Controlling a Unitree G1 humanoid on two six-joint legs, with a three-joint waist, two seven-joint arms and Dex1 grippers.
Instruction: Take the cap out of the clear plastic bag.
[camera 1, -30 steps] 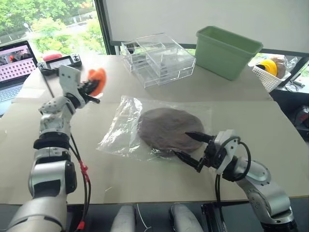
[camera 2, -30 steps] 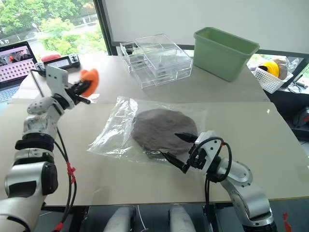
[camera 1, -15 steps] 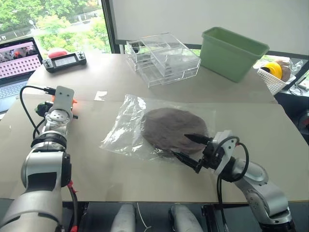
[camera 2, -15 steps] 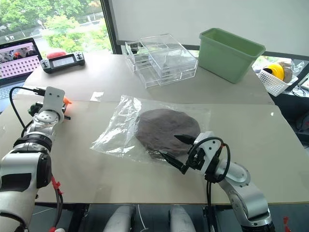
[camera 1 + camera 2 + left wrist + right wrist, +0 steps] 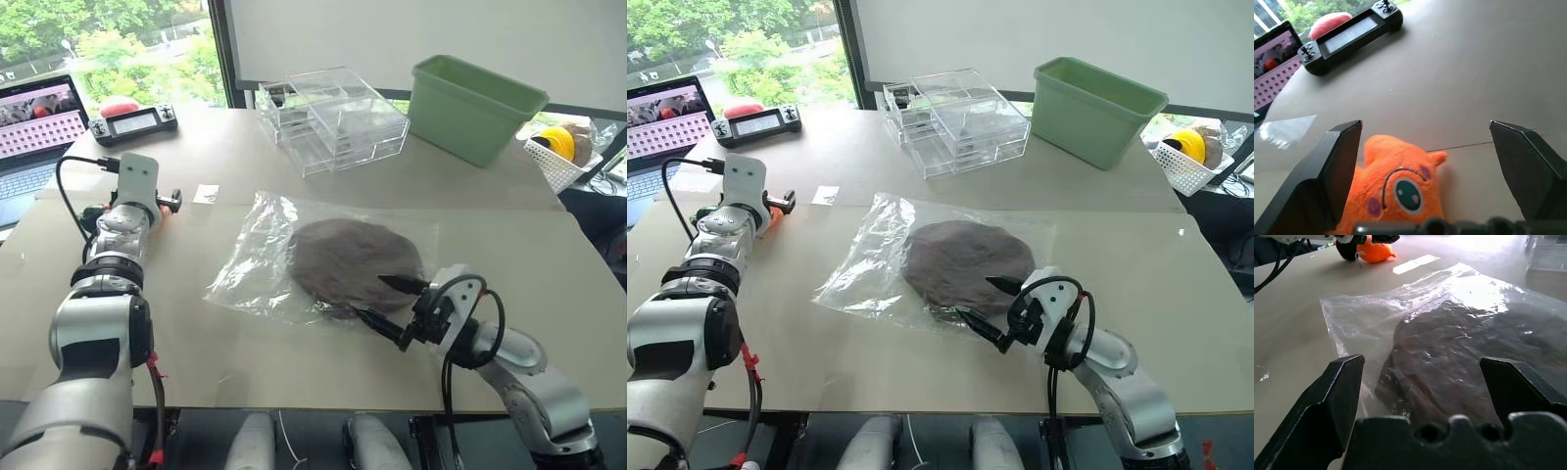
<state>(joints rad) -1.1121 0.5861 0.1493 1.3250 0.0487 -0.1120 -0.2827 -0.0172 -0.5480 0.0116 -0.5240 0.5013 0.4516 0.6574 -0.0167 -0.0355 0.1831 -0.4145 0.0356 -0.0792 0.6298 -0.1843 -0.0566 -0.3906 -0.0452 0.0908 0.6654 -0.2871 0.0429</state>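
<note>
The left gripper (image 5: 1430, 161) stands with its two black fingers (image 5: 1334, 171) spread wide, and an orange plush toy (image 5: 1396, 191) with a round eye and pink cheek spots lies on the beige table (image 5: 1459, 78) between them, close to one finger though whether it touches that finger is hard to tell. Well beyond it on the table lies a black handheld game console (image 5: 1349, 35) with a pink rounded object (image 5: 1330, 24) just behind it, and a laptop screen (image 5: 1276, 68) shows at the edge.
</note>
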